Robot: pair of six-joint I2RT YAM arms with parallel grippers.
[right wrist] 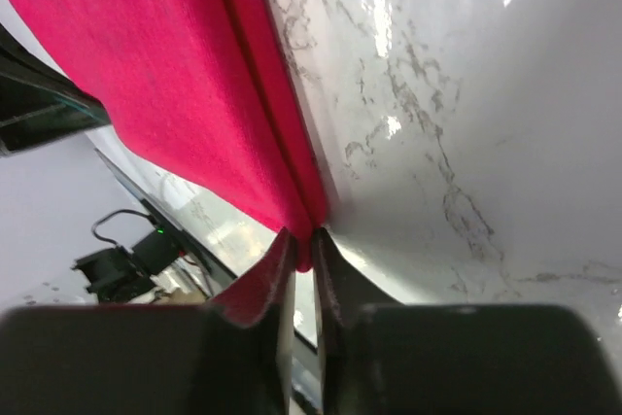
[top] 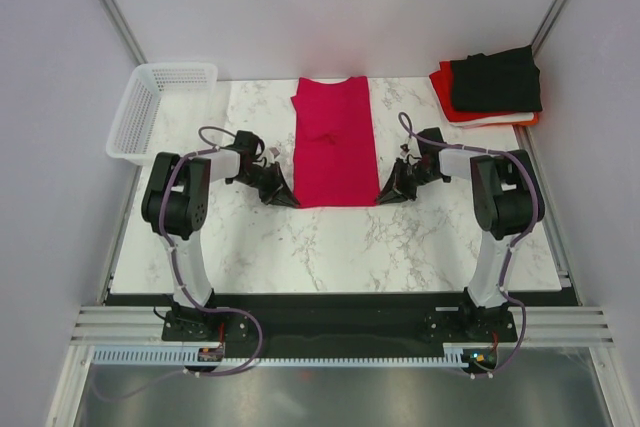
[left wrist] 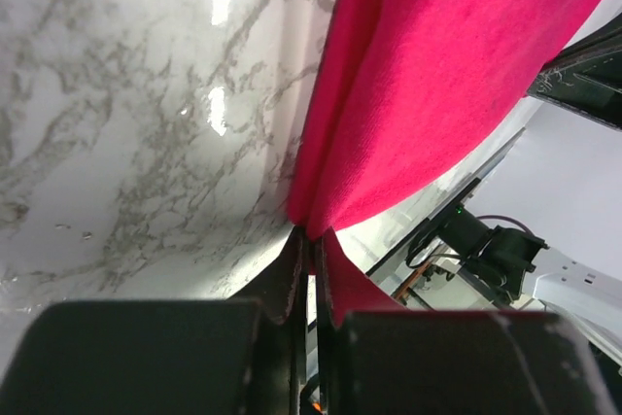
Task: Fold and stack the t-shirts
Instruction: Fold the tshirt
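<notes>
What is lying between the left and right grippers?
The pink t-shirt: its near hem spans from the left gripper to the right gripper, each pinching a corner, as the top view shows.

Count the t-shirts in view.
4. A pink shirt lies flat at the centre. At the far right, a black shirt tops a white shirt and an orange-red shirt. The stack may hide more.
</notes>
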